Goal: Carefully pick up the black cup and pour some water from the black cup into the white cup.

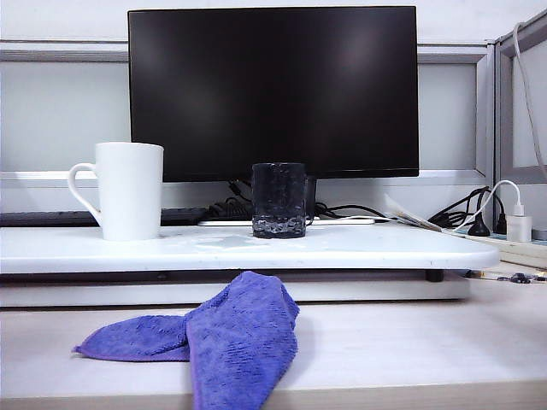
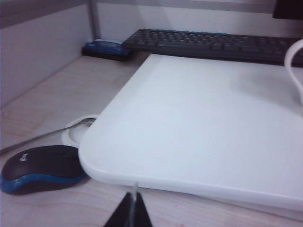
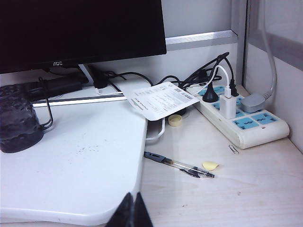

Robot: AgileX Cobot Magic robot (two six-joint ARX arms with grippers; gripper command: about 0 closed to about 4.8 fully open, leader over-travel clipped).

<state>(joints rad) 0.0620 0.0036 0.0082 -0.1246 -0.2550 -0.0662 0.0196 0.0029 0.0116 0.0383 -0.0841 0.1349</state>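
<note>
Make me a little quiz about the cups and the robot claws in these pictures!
1. True or false: the left claw is holding the black cup.
2. Which cup is taller? A) the white cup B) the black cup
3. Fill in: the purple cloth hangs over the front edge of the ____.

Key:
1. False. Both the left claw and the right claw are shut and empty, low near the white board's front corners.
2. A.
3. Desk.

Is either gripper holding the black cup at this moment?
No, the black cup stands alone on the white board, right of the white cup.
</note>
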